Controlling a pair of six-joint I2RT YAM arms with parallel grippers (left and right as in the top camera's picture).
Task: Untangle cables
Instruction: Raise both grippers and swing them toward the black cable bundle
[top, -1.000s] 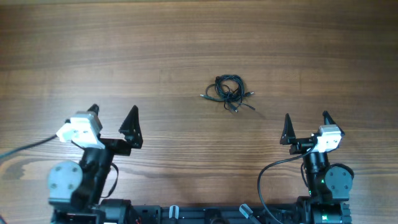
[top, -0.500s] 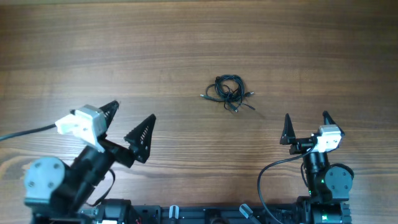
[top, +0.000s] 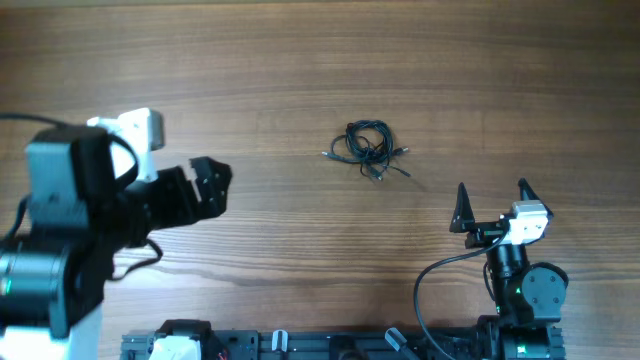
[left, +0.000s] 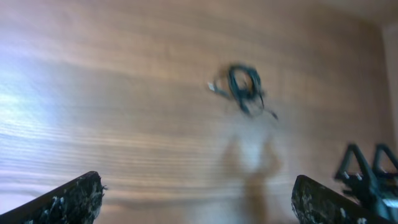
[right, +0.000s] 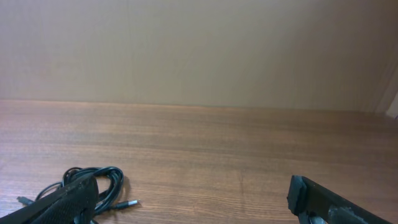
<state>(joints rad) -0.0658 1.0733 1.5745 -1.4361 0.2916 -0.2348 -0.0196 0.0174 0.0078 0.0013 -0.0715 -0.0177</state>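
**Overhead.** The table (top: 300, 60) is bare brown wood with the grain running side to side. The cables (top: 367, 148) lie on it as one small black knot, with short plug ends sticking out on both sides. My left gripper (top: 218, 187) is well apart from the cables, on their left and slightly nearer my base. That arm is raised high toward the camera, with the wrist pointing at the cables. The jaws cannot be read from this angle. My right gripper (top: 492, 190) is on the right of the cables and nearer my base, well apart from them. That arm is folded low over its base. Its fingers are spread wide and hold nothing.

**Left wrist.** The picture is blurred. The cables (left: 244, 87) lie far ahead, right of centre, on the wood. My two fingers (left: 74, 199) stand at the lower corners, spread wide with nothing between them. The right gripper (left: 367, 168) shows beyond the cables' right side.

**Right wrist.** A plain beige wall (right: 199, 50) rises behind the table's far edge. The cables (right: 93, 183) lie ahead of the left finger (right: 62, 202), apart from it. The jaws are spread wide and empty.
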